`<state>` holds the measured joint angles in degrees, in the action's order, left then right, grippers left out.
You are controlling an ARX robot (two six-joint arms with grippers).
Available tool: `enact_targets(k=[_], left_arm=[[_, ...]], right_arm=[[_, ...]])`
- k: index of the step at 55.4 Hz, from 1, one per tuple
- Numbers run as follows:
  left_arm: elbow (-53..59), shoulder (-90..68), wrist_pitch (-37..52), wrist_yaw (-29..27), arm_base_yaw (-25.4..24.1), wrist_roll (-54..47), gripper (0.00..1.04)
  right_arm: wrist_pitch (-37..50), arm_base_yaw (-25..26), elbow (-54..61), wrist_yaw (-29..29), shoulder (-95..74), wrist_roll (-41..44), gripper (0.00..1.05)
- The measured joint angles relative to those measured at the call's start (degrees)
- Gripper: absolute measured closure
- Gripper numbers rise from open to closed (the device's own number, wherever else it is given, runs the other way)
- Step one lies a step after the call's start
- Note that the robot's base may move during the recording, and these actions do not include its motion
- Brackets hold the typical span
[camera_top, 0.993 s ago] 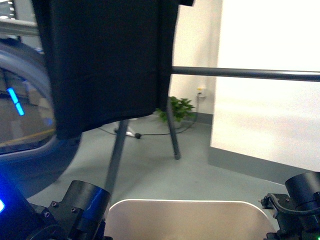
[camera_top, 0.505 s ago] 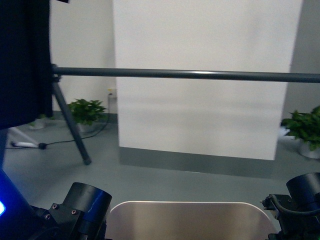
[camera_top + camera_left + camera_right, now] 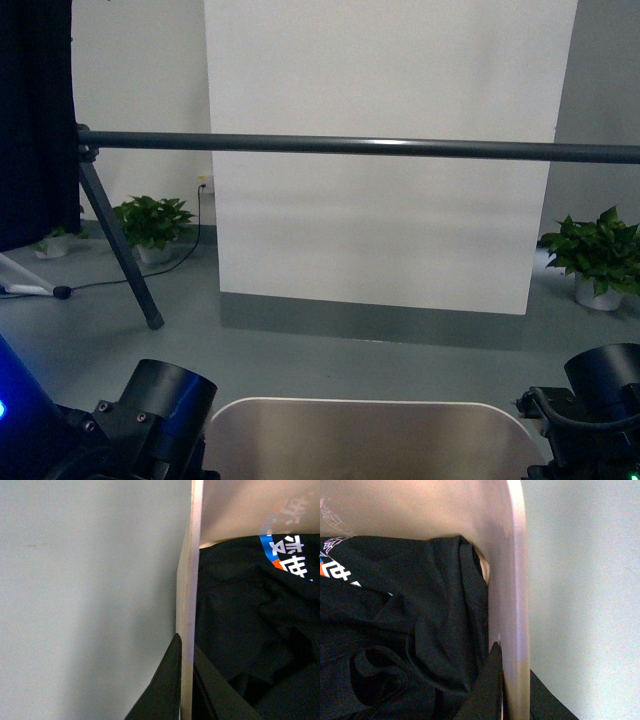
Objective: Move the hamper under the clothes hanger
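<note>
Clamping hamper (image 3: 370,440) rim: left gripper (image 3: 186,652) at 9 o'clock, right gripper (image 3: 512,665) at 3 o'clock. Stiff, smooth plastic, probably light; opposite-wall grip suits.

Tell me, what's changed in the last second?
The view swung to the robot's right: the hanging black garment slid from mid-picture to the left edge, the bar of the clothes hanger now spans the whole width, and a second plant appeared at right. The grey round machine left the view. Unchanged: the hamper rim sits between the arms, with left fingers and right fingers clamped on its walls.
</note>
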<state>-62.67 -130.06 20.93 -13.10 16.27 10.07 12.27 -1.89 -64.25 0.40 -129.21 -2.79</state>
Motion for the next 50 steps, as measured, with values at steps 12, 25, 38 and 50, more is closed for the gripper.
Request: enact_targets(k=[12,25,38,50], left_arm=[[0.0,0.0,0.0,0.1,-0.2,0.0,1.01],[0.0,0.0,0.0,0.7,0.4,0.0,1.01],[0.0,0.0,0.0,0.3,0.3,0.0,1.01],[0.6,-0.8,7.8,5.4,-0.2,-2.9,1.01]], right_arm=[[0.0,-0.2,0.0,-0.1,0.0,0.0,1.02],[0.0,0.6,0.0,0.4,0.0,0.0,1.02],[0.0,0.4,0.0,0.3,0.0,0.0,1.02],[6.8,0.6,1.1,-1.1,-0.5,-7.7,1.02]])
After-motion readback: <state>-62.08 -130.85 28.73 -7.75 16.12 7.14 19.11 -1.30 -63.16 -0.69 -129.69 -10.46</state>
